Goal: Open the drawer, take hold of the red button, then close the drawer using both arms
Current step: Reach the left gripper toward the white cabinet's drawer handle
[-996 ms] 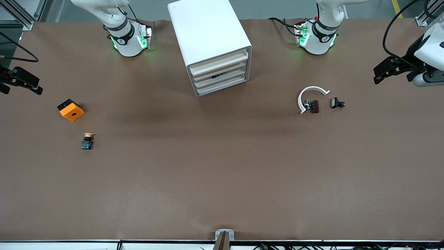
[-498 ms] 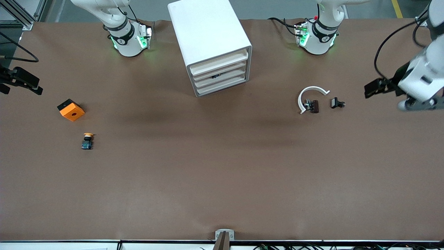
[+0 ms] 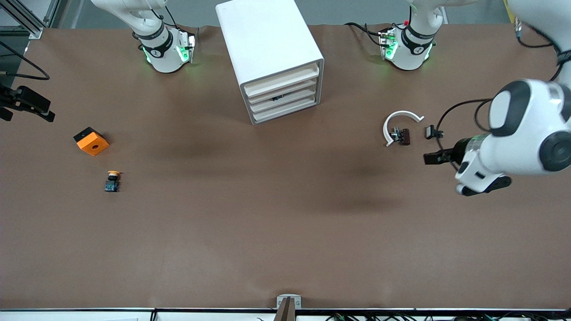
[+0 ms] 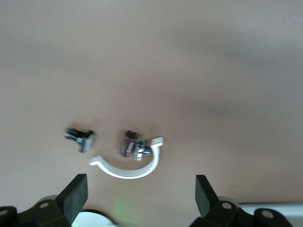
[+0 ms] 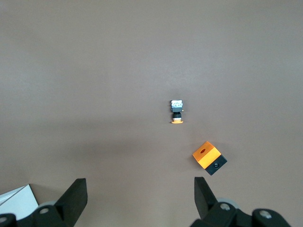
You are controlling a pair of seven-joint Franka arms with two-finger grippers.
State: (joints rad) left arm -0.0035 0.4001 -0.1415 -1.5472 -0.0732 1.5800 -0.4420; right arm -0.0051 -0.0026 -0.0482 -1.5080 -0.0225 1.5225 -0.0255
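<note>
- The cabinet [image 3: 272, 58] stands between the two bases, its four drawers [image 3: 282, 92] all shut and facing the front camera, slightly skewed toward the left arm's end.
- The red button cannot be seen on the table — a small dark thing shows through the slot of the third drawer down, and I judge that to be it, though it is too small to tell.
- The left gripper [image 3: 435, 158] hangs over bare table at the left arm's end, near the white clip [image 3: 398, 125] and the black part [image 3: 433, 132]; its jaws stand wide and empty, fingers [image 4: 75, 191] well apart.
- The right gripper [image 3: 26, 104] waits at the right arm's end of the table, jaws wide, nothing held, fingers [image 5: 75, 194] apart.
- On the table nearby lie the orange block [image 3: 91, 141] and, nearer the camera, the yellow switch [image 3: 112, 180] — not the task's thing.
- The drawer fronts lie toward the table's middle from both grippers; the left gripper looks nearer and points that way, so it seems the likelier one to pull.
- The drawer handles run sideways across the cabinet's face, so the pulling jaws must meet that edge squarely.
</note>
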